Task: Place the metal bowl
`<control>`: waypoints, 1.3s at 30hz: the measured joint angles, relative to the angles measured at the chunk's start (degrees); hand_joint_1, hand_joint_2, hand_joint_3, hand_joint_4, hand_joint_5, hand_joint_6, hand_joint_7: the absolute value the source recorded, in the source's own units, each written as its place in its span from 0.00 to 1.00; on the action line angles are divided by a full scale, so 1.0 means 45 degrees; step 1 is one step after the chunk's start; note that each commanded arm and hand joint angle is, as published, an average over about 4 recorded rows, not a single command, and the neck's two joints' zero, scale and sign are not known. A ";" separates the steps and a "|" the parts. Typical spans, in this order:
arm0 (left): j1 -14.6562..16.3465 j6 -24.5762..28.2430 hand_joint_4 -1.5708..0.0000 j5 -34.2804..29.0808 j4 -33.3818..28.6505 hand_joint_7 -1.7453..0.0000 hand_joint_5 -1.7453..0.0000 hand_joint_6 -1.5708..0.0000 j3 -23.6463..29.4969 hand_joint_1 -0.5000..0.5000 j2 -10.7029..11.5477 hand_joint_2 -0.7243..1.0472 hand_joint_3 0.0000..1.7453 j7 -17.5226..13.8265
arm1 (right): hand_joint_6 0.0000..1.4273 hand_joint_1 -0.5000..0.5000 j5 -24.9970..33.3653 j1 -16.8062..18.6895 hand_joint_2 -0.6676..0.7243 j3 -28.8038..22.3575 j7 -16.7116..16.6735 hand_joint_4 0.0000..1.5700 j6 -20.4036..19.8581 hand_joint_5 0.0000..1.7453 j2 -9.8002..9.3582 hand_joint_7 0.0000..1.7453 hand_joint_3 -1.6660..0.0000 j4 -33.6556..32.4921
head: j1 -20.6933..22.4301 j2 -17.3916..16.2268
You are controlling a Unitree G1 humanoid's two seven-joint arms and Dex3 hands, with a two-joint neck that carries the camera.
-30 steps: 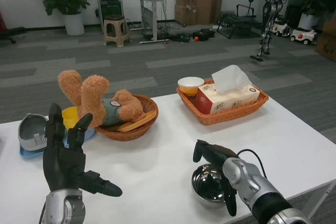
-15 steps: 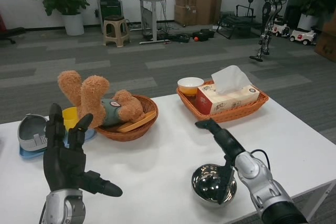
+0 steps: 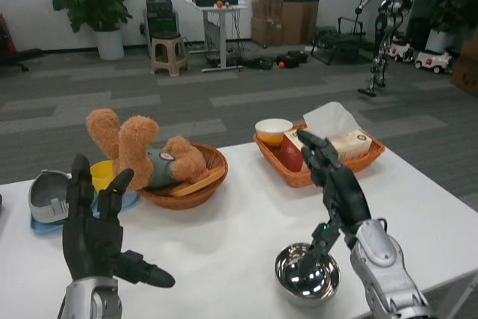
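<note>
The shiny metal bowl (image 3: 306,276) stands upright on the white table (image 3: 224,237) near the front edge, right of centre. My right hand (image 3: 334,184) is raised above and just behind it, fingers spread and pointing up toward the far basket. Its thumb hangs down over the bowl's far rim; I cannot tell whether it touches. Nothing is in that hand. My left hand (image 3: 93,235) waits at the front left, lifted off the table, palm away from me, fingers apart and empty.
A round wicker basket (image 3: 196,184) with a brown teddy bear (image 3: 142,147) sits at mid-left. A second basket (image 3: 306,173) at the back right holds a tissue box (image 3: 336,140) and a small bowl (image 3: 273,128). A grey object (image 3: 46,196) on a blue plate lies at far left.
My right hand has come off the metal bowl, risen and stretched its fingers upward. The bowl stays on the table. The view has shifted a little; the left hand has not moved.
</note>
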 measured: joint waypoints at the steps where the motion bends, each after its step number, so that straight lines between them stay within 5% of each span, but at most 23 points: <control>1: -0.0002 -0.0001 0.39 -0.0001 0.0000 1.00 0.47 1.00 0.0004 0.00 -0.0001 0.00 0.00 0.0000 | 0.00 0.04 0.0109 0.0065 1.00 -0.0089 0.0003 0.00 -0.0070 0.00 0.0000 0.23 1.00 -0.0364 | 0.0059 0.0067; 11: -0.0004 -0.0004 0.39 0.0002 -0.0016 1.00 0.44 1.00 0.0032 0.00 -0.0005 0.00 0.00 0.0000 | 0.00 0.04 0.0781 0.0674 1.00 -0.0657 -0.0137 0.00 -0.0959 0.00 -0.0002 0.24 1.00 -0.2295 | 0.0660 0.0595; 23: 0.0033 -0.0015 0.40 0.0006 -0.0120 1.00 0.41 1.00 0.0315 0.00 -0.0005 0.00 0.01 0.0000 | 0.00 0.04 0.0802 0.0853 1.00 -0.0649 -0.0443 0.00 -0.1173 0.00 0.0008 0.22 1.00 -0.2327 | 0.1516 0.1264; 39: 0.0114 -0.0036 0.40 0.0007 -0.0232 1.00 0.41 1.00 0.0430 0.00 -0.0005 0.00 0.00 0.0000 | 0.00 0.04 0.1008 0.0854 1.00 -0.0229 -0.0813 0.00 -0.1682 0.00 0.0022 0.20 1.00 -0.2035 | 0.1445 0.1131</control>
